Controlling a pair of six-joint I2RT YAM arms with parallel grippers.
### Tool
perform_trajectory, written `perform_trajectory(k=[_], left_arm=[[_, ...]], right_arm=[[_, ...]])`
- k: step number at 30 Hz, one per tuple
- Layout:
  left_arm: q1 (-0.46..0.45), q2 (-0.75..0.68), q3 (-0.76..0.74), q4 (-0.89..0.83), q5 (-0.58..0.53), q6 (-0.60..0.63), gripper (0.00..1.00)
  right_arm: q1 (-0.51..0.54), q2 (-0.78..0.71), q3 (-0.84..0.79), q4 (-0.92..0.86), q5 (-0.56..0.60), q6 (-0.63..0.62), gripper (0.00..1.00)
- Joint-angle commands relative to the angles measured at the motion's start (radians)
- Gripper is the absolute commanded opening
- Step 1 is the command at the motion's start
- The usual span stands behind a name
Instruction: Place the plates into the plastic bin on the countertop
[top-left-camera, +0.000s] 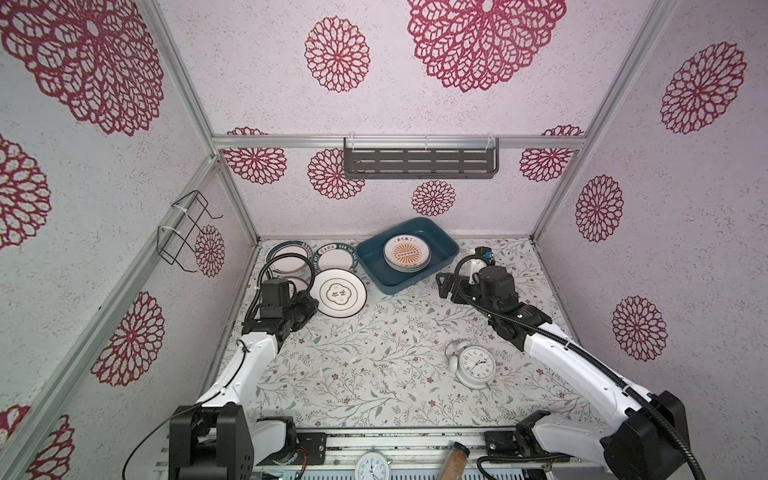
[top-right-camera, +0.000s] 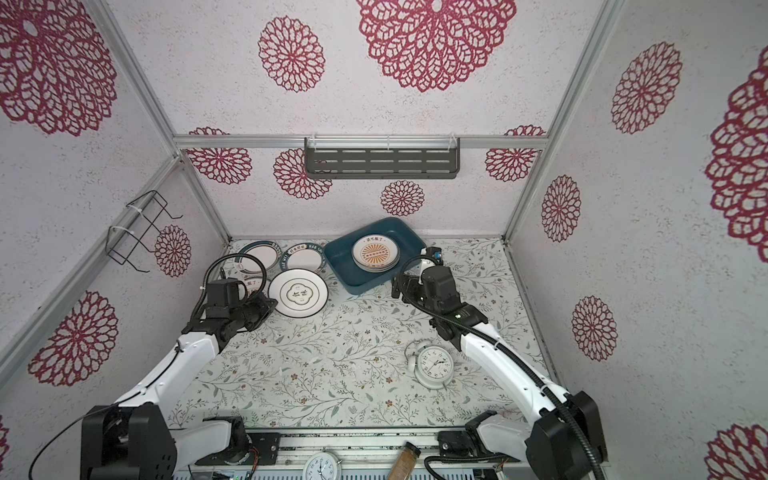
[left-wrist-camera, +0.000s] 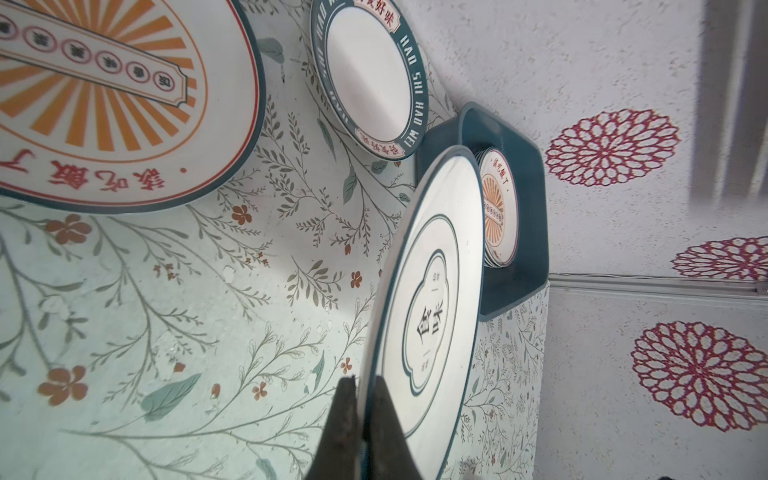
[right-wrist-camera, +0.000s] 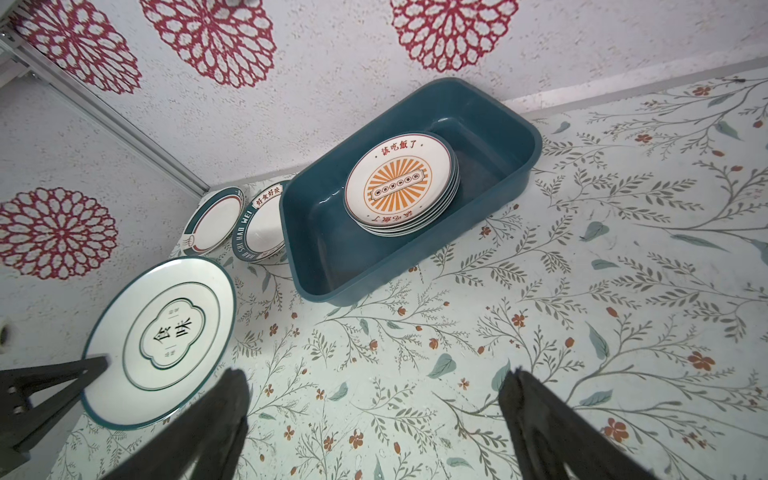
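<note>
Floral-print table (top-left-camera: 374, 374), walls (top-left-camera: 291, 208) of red medallions: we pinch the rim of the quatrefoil plate (top-left-camera: 338, 293) in our closed left hand (left-wrist-camera: 362, 380), the teal plastic bin (top-left-camera: 374, 254) with its stack of plates (top-left-camera: 407, 251) lying farther back and to the right, near our empty, wide-open right hand (right-wrist-camera: 376, 374).

Left arm stretched forward along the left side, elbow low; left gripper (left-wrist-camera: 360, 384) closed on the rim of the quatrefoil plate (left-wrist-camera: 432, 291). Right arm stretched forward, wrist turned toward the middle; right gripper (right-wrist-camera: 376, 376) hangs above the desk (right-wrist-camera: 540, 332), jaws spread wide
</note>
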Motion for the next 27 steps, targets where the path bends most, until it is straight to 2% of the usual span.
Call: perform_trajectory(k=[1,9,18,27], left_arm=[[0.006,-0.064,0.011,-0.028,-0.012,0.014,0.0],[0.006,-0.055,0.095,-0.048,0.003,0.047,0.0],[-0.012,0.087,0.228,0.004,0.059,0.055,0.0],[-0.091,0.285,0.355,0.117,0.031,0.019,0.0]], right_arm=[[-0.001,0.006,0.042,0.034,-0.022,-0.037,0.99],[-0.009,0.01,0.02,0.076,-0.05,-0.031,0.99],[-0.026,-0.035,-0.014,0.086,-0.038,-0.029,0.99],[-0.032,-0.091,-0.042,0.071,-0.023,-0.016,0.99]])
